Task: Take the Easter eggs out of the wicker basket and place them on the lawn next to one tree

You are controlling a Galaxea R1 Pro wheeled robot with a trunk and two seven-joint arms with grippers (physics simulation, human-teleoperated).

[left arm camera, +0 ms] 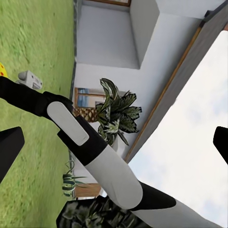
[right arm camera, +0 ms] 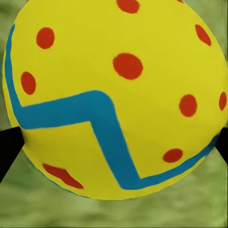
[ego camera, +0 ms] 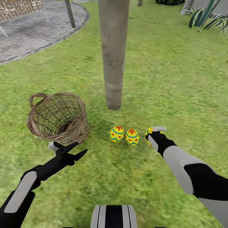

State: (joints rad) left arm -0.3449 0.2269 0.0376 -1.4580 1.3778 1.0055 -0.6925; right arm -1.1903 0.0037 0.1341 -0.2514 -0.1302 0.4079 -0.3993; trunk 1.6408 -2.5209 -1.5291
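My right pincer [ego camera: 154,134] is clamped on the third egg [right arm camera: 116,95] beside the tree [ego camera: 113,57]; my left pincer [ego camera: 71,151] is spread. A sloppy release could roll the egg into its neighbours [ego camera: 124,135].

Three yellow Easter eggs with blue zigzag bands and red marks are in a row just in front of the tree [ego camera: 113,57]: the first egg [ego camera: 116,134] and second egg [ego camera: 132,137] are touching on the lawn, the third egg [ego camera: 148,131] [right arm camera: 114,95] is slightly apart, still held in my right pincer. The brown wicker basket [ego camera: 58,117] is standing nearby, tilted and holding no eggs.
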